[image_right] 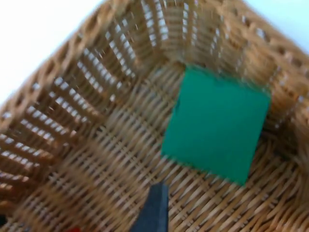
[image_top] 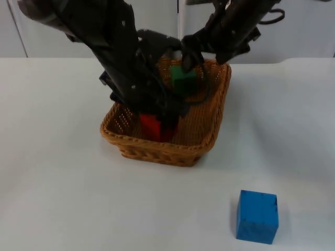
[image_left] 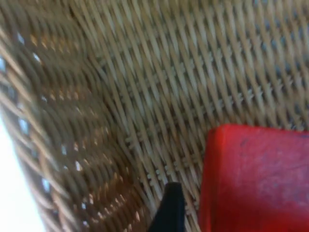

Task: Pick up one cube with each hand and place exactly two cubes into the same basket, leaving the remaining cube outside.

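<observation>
A: Both claws over the basket [image_top: 209,137]?
B: Confirmed. Left gripper [image_top: 157,124] low at the near wall, part open by the red cube [image_top: 151,125], presumably after release. Right gripper [image_top: 189,61] above the far corner; fingers part open. Green cube [image_top: 184,79] resting on the weave.
A: Third cube?
B: Blue cube [image_top: 256,216] outside, near the table [image_top: 63,178] front edge, as required. White top, grey wall [image_top: 309,26] behind.

The top view looked down and forward over the table [image_top: 63,198], while both wrist views peered closely into the shared basket [image_top: 157,151].
</observation>
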